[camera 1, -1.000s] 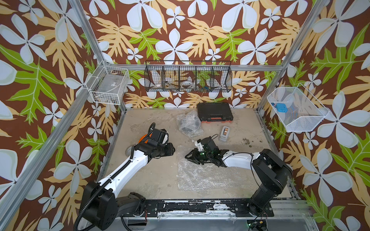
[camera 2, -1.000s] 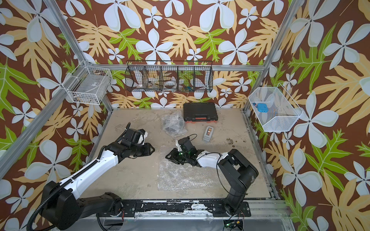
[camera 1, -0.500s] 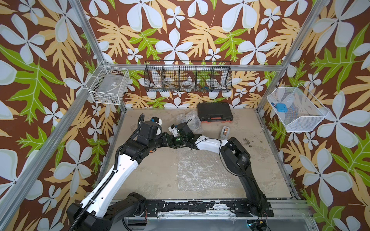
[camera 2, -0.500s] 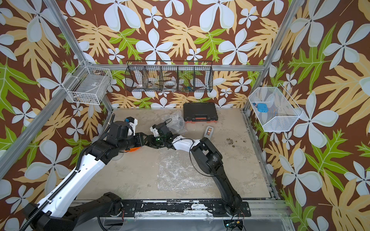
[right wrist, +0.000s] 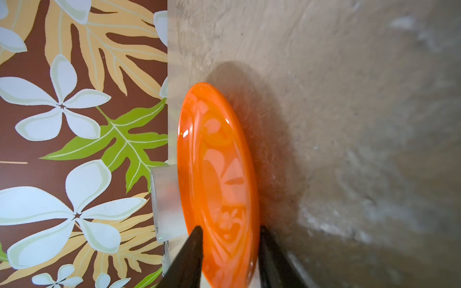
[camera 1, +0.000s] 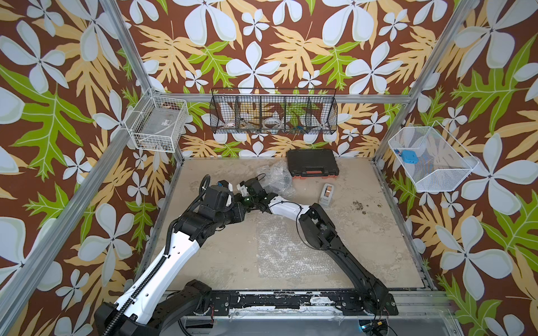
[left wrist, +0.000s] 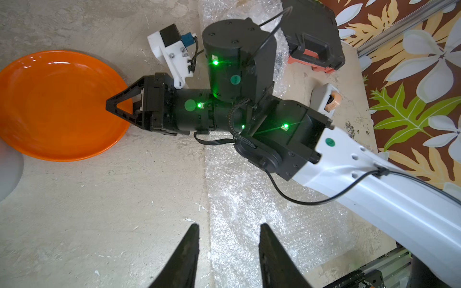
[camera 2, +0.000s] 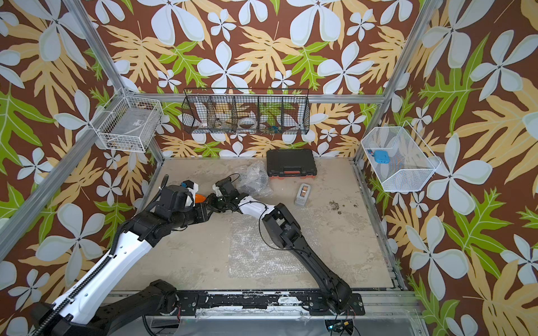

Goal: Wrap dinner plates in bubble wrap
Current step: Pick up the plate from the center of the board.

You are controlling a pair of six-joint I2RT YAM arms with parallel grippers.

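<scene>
A glossy orange dinner plate (left wrist: 57, 104) lies on the table near the left wall, and a sliver of the plate (camera 2: 199, 198) shows in a top view. My right gripper (right wrist: 230, 239) reaches in from the side and is closing on the plate's rim (right wrist: 219, 174), one finger above and one beneath. The left wrist view shows that right gripper (left wrist: 117, 107) at the plate's edge. My left gripper (left wrist: 228, 239) hangs open and empty above the edge of a flat sheet of bubble wrap (left wrist: 249, 199). That bubble wrap sheet (camera 1: 291, 247) lies mid-table. No other plates show.
A crumpled bundle of bubble wrap (camera 1: 276, 177) sits at the back beside a black tool case (camera 1: 312, 163). A tape dispenser (camera 1: 327, 193) stands right of the arms. A translucent roll (right wrist: 167, 204) lies against the plate by the wall. Wire baskets (camera 1: 273, 115) hang on the walls.
The right arm swung from the middle of the table to the back left. The right gripper left the flat sheet, opened wide, then began to close round the orange plate's rim.
</scene>
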